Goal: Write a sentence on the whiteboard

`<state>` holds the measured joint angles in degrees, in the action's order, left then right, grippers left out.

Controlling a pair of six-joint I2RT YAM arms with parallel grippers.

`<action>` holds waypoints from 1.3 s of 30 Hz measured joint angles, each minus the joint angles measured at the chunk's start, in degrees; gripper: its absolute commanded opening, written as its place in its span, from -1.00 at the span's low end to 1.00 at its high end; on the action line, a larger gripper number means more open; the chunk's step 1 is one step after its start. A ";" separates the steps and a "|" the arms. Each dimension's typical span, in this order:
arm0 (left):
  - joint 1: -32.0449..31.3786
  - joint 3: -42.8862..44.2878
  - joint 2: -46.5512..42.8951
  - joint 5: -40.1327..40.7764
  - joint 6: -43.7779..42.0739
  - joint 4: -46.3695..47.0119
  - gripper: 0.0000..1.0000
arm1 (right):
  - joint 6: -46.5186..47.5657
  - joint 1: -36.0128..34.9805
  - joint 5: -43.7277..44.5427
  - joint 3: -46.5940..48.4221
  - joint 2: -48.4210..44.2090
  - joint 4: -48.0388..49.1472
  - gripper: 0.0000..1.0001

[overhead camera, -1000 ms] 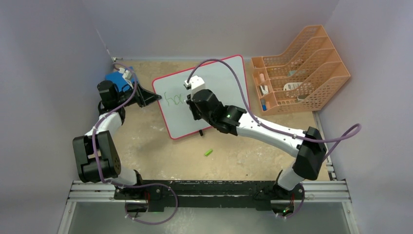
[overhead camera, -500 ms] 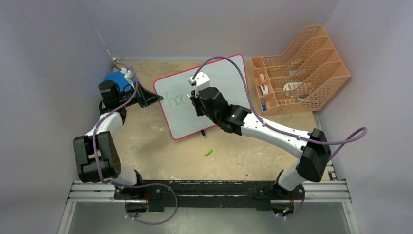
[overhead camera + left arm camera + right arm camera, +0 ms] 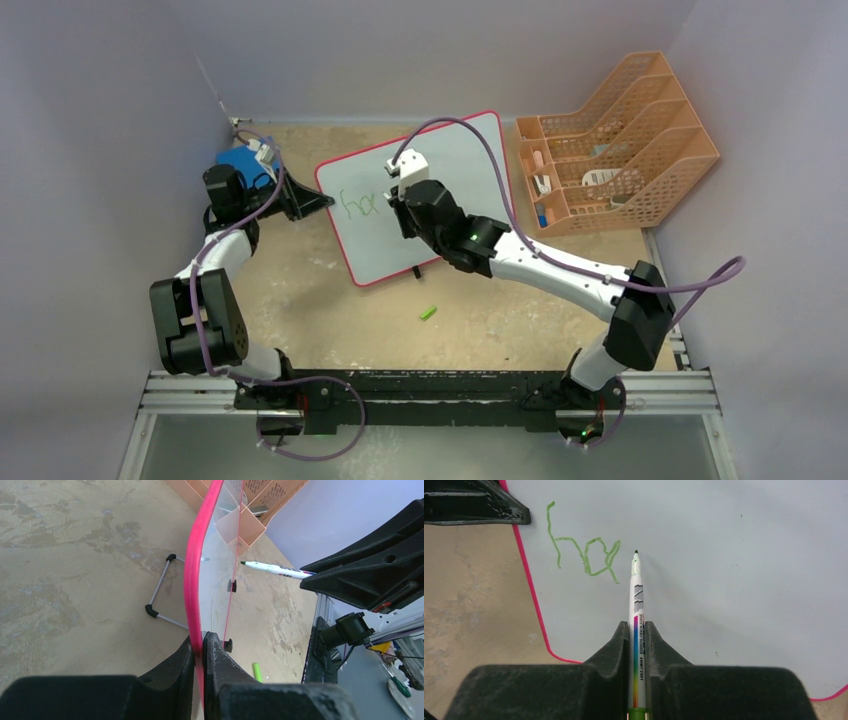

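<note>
Whiteboard (image 3: 460, 160), red-rimmed, propped on table (image 3: 300, 290); its sentence (image 3: 586, 560), we read, is green "ha". Left claw (image 3: 202, 642) clenched on the rim; right claw (image 3: 637, 627) grasping marker (image 3: 636, 595), tip just beside the letters.

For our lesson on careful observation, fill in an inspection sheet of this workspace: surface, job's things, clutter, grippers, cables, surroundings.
Surface: table, tan and mottled.
Job's things: whiteboard with red rim; sentence only begun, green "ha"; marker uncapped, tip beside the letters.
Clutter: green cap loose on the table; blue pad by the left arm; orange file rack at right.
Grippers: left gripper shut on the whiteboard's rim; right gripper shut on the marker.
Cables: purple cable arching over the whiteboard.
Surroundings: plain lavender walls.
</note>
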<state>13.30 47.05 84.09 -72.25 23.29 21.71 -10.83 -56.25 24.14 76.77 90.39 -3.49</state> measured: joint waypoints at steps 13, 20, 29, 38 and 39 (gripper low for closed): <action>0.00 0.11 0.00 -0.02 -0.28 -0.20 -1.00 | -0.02 0.20 0.48 0.00 1.90 -0.17 -1.00; 0.00 0.11 0.00 -0.02 -0.33 -0.22 -1.00 | -0.02 0.68 0.90 0.00 1.90 -0.20 -1.00; 0.00 0.11 0.00 -0.02 -0.35 -0.22 -1.00 | -0.04 1.09 1.81 0.02 1.92 -0.22 -1.00; 0.00 0.11 0.00 0.13 -0.37 -0.37 -1.00 | -0.02 1.14 1.86 0.35 2.69 -0.26 -1.00; 0.00 0.11 0.00 0.15 -0.37 -0.39 -1.00 | -0.02 1.14 1.84 0.46 2.75 -0.26 -1.00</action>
<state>13.30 47.16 84.09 -72.10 22.92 21.32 -10.85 -55.11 25.98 77.23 93.14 -3.75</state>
